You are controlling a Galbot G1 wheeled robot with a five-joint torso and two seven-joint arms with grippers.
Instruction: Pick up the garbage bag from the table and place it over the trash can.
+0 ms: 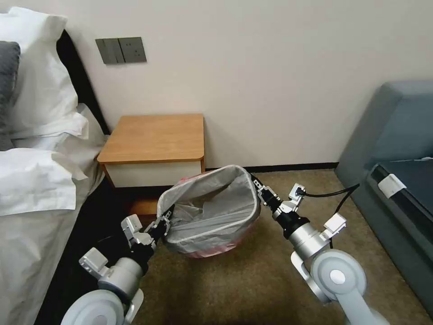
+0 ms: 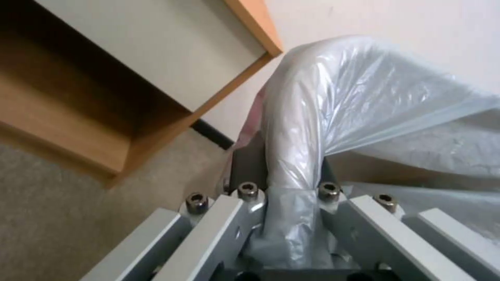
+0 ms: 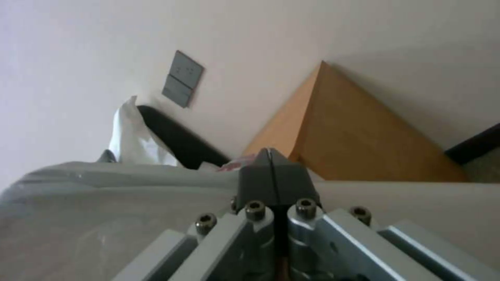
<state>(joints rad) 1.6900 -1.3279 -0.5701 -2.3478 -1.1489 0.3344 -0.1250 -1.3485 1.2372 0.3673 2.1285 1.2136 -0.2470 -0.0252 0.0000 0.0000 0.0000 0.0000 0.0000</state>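
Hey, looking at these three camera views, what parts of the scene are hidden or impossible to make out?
- Pinkish-red plastic trash can: head view, almost wholly wrapped by the translucent grey garbage bag.
- Left tool: head view, fingertips too small; left wrist view, bag bunched between its fingers.
- Right tool: right wrist view, shut; what it pinches is hidden.
- Orange-brown wooden table: low shelf mostly behind the bag.

- Bed (image 1: pixel 31 216) at the left: white sheets rumpled, hanging over the near side.
- White pillow (image 1: pixel 31 54) at the far left, upright against a dark headboard (image 1: pixel 79 72); a grey pillow (image 1: pixel 8 81) just beside it.
- Grey switch and socket plate (image 1: pixel 121 49) on the cream wall (image 1: pixel 279 67).
- Grey-blue sofa (image 1: pixel 397 149) at the right.
- Brown carpet (image 1: pixel 252 284) underfoot; dark skirting (image 1: pixel 293 167) along the wall's foot.
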